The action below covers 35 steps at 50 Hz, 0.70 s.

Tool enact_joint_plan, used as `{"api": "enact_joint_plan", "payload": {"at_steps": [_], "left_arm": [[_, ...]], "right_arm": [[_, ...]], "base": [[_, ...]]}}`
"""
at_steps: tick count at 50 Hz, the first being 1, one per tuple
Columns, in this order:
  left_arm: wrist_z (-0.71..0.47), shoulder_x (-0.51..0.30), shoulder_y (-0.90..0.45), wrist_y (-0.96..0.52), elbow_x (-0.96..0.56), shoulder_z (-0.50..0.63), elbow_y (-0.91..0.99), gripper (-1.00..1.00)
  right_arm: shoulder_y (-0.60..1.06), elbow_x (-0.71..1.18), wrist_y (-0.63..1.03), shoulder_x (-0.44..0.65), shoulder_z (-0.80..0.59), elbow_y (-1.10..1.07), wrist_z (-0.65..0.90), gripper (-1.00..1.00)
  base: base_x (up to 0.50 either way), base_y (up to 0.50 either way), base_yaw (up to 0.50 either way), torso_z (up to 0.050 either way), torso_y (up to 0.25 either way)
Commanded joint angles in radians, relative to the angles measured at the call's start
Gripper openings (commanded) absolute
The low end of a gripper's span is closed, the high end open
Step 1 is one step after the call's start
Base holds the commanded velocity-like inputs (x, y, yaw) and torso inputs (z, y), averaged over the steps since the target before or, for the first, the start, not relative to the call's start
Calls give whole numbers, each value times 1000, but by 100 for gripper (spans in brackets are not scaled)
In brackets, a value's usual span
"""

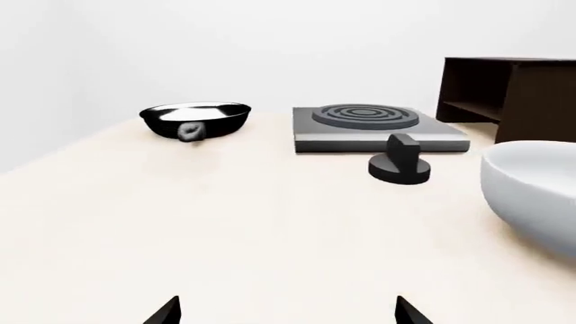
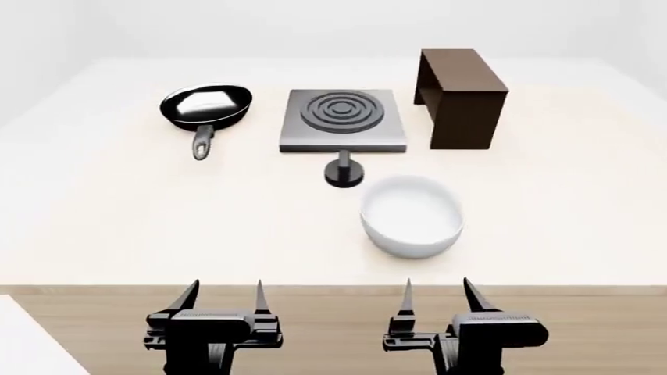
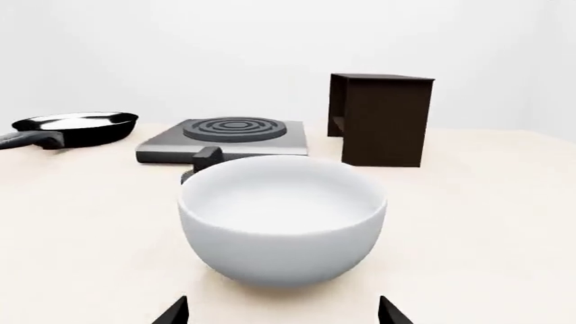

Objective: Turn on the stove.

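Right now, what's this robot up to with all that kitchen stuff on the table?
Nothing is being handled yet. Both grippers, left and right, hover open at the near edge of the table, holding nothing. The job is to switch on the stove, whose black knob sits just in front of it, untouched. A white bowl stands between the knob and the right gripper; a pan and a shelf flank the stove.

Bright, even, diffuse light with no clear source. Shadows are faint and soft, just under the bowl (image 2: 411,215) and knob (image 2: 345,170). The pan (image 2: 206,107) shows white glare inside. All three renders are slightly soft.
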Motion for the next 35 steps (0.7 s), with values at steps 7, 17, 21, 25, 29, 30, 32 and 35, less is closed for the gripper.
{"api": "enact_joint_plan", "payload": {"at_steps": [7,17,21,25,29,30,32,35], "left_arm": [[-24,-22,-1,8,-20,26,-4,100],[-38,-33,-4,6,-31,40,-4,100],[-42,-37,-2,8,-35,44,-2,100],[-46,-41,-3,8,-39,49,-1,100],[-51,-45,-2,6,-41,54,2,100],[-51,-46,-4,10,-43,54,-3,100],[-53,-48,-3,9,-44,57,-1,100],[-56,-50,-3,11,-47,60,-2,100]], "right_arm": [[-1,15,-14,24,-30,0,23,100],[-2,27,-11,36,-43,-7,37,100],[0,29,-13,40,-49,-3,42,100],[1,33,-15,43,-53,-1,47,100],[0,39,-15,48,-59,-2,48,100],[1,40,-14,49,-60,-1,48,100],[0,41,-14,51,-64,-1,49,100],[2,43,-14,53,-67,-1,53,100]], "base": [[0,500,0,0,0],[0,500,0,0,0],[0,500,0,0,0],[0,500,0,0,0],[0,500,0,0,0],[0,500,0,0,0],[0,500,0,0,0],[0,500,0,0,0]]}}
